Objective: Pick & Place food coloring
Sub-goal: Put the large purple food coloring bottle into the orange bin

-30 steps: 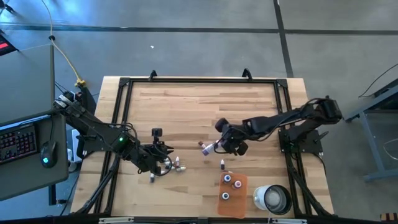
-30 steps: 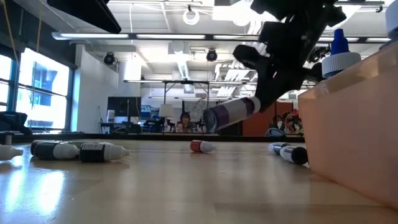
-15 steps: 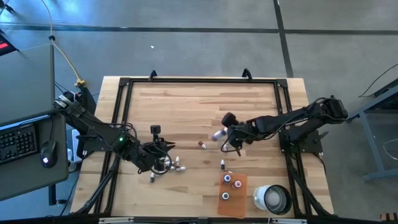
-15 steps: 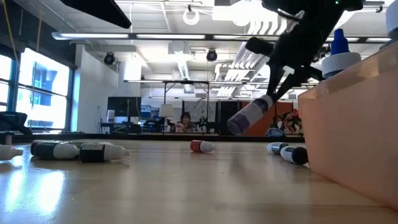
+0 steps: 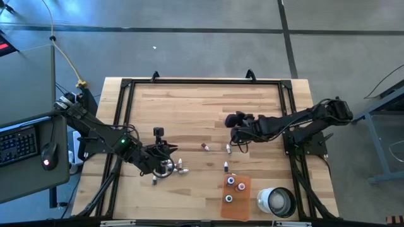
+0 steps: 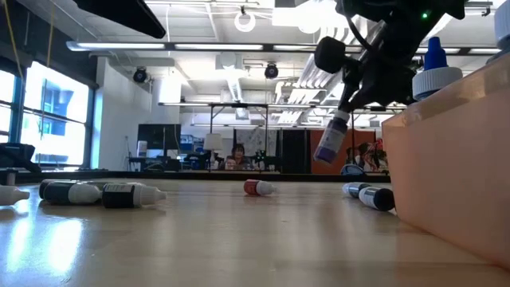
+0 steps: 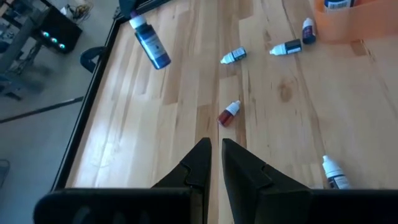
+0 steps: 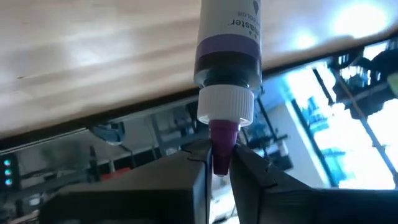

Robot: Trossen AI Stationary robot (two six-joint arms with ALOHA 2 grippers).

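The food coloring bottles are tiny, with whitish caps. My right gripper (image 8: 214, 163) is over the middle of the table, shut on one with a purple band (image 8: 229, 37); the low view shows that bottle (image 6: 330, 139) in the air. Three bottles (image 5: 235, 187) stand in the orange tray (image 5: 243, 205). A red one (image 5: 204, 147) and another (image 5: 225, 166) lie loose on the wood. My left gripper (image 7: 216, 158), shut and holding nothing, hovers near the left-hand group (image 5: 181, 168). A few bottles (image 6: 100, 193) lie on their sides at the low view's left. My right gripper pinches the bottle's purple nozzle tip (image 8: 221, 146), just past the white cap, between its two fingers. The bottle is lifted clear of the table and hangs below the fingers, body downward and tilted a little (image 6: 328, 147).
The white round cup (image 5: 276, 202) stands at the near right corner beside the tray. A dark frame (image 5: 126, 94) runs along the table's edges. Bare wood lies over the far half of the table. More loose bottles (image 7: 286, 47) lie beyond the tray.
My right gripper has moved toward the far right and turned, still shut on the bottle. The bottle has swung from lying almost level in the air to hanging steeply below the fingers.
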